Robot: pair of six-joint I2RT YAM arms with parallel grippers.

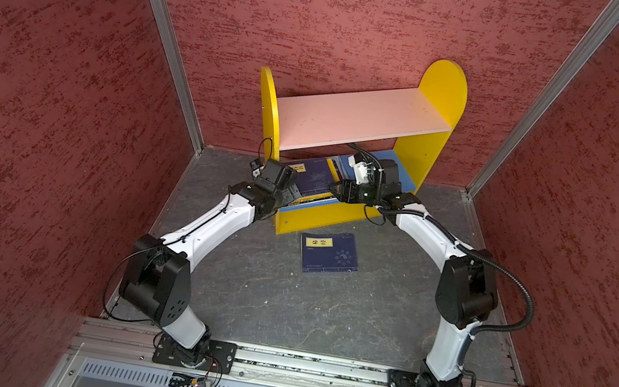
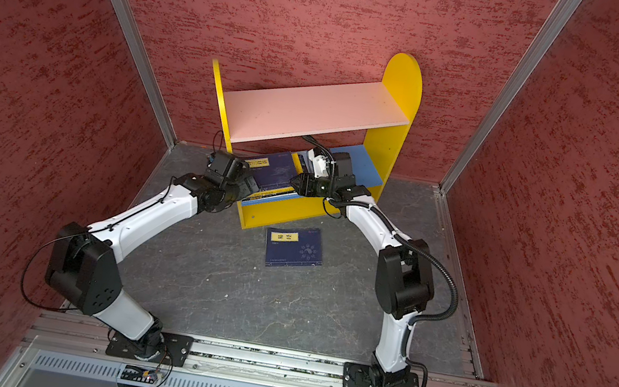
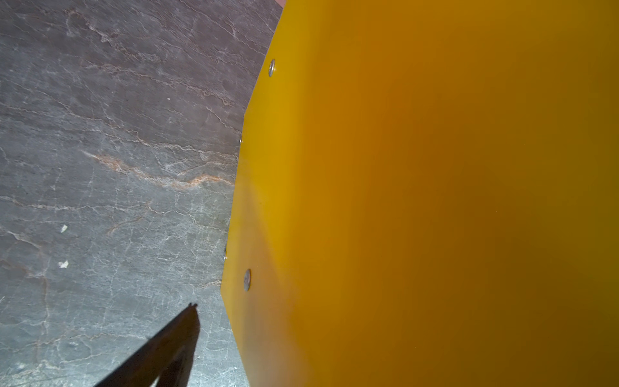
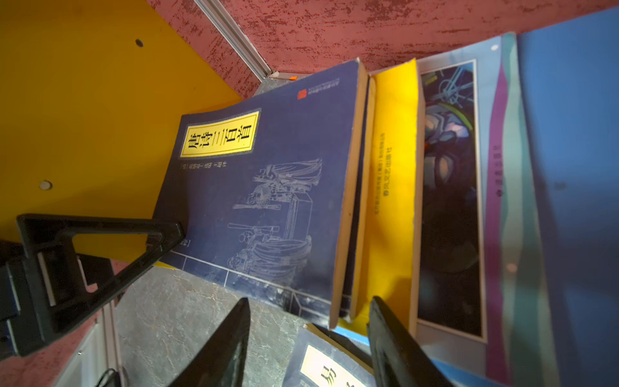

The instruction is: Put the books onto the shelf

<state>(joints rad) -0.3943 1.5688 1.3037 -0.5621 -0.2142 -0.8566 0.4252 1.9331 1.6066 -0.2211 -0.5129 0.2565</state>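
My right jaws stand apart at the books (image 4: 268, 187) piled in the shelf (image 1: 361, 122); my left jaws gape beside its side panel (image 3: 402, 201). One navy book (image 1: 330, 252) lies outside.

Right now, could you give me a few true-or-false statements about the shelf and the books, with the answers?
1. The pink board of the shelf holds no books. True.
2. Every book is on the shelf. False: one navy book lies on the floor in front of it.
3. The books on the blue board lie in a pile. True.
4. The left gripper holds a book. False: it is open, astride the shelf's side panel.
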